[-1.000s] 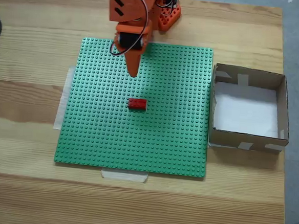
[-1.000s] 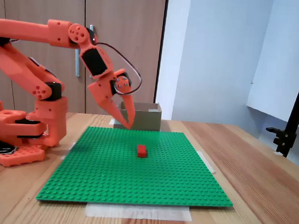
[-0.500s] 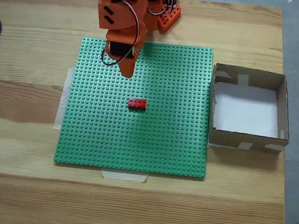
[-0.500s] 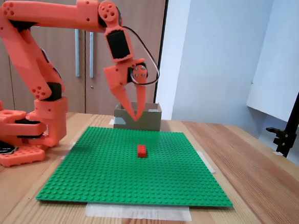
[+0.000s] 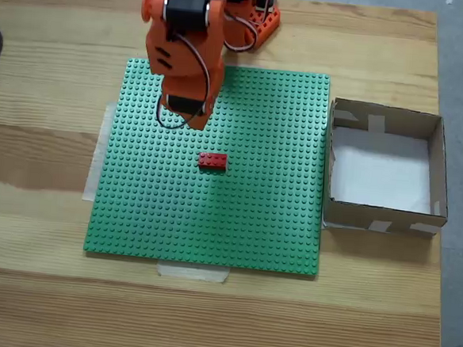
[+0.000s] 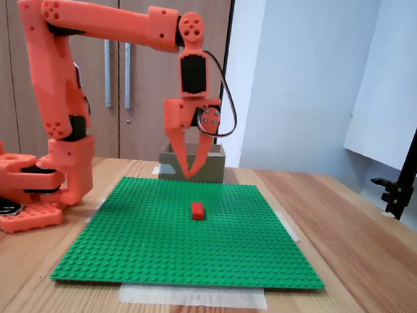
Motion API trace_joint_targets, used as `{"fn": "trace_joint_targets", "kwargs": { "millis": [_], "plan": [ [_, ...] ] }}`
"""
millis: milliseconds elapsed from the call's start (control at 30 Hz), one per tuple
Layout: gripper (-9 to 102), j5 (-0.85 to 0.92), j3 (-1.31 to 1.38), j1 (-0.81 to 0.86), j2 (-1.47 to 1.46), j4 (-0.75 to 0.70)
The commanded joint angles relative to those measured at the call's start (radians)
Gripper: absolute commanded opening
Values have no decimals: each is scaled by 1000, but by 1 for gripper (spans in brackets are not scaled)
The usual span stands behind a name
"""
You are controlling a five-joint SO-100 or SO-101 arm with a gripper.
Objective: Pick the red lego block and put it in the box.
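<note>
Fixed view: gripper point(image 6: 191, 175) downward above red lego block point(image 6: 198, 212)

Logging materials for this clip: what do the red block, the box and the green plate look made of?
Red lego block: glossy moulded plastic, studded top. Box: matte brown cardboard, pale tape patches, white floor that looks like paper. Green baseplate: studded plastic, slightly shiny in a fixed view.

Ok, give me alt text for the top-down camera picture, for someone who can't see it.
An orange robot arm reaches over the far part of a green baseplate, its gripper pointing down above a small red lego block lying near the plate's middle. A shallow cardboard box with a white floor sits to the right on the wooden table.
</note>
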State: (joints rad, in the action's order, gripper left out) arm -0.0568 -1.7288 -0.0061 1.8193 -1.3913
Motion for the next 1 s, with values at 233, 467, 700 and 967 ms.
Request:
{"fn": "trace_joint_targets", "kwargs": {
  "millis": [233, 467, 700, 967],
  "plan": [
    [20, -15, 64, -15, -92, -20],
    [31, 8, 41, -25, -127, -8],
    [33, 21, -34, -20, -130, 44],
    [32, 25, -83, -17, -130, 98]
  ]
}}
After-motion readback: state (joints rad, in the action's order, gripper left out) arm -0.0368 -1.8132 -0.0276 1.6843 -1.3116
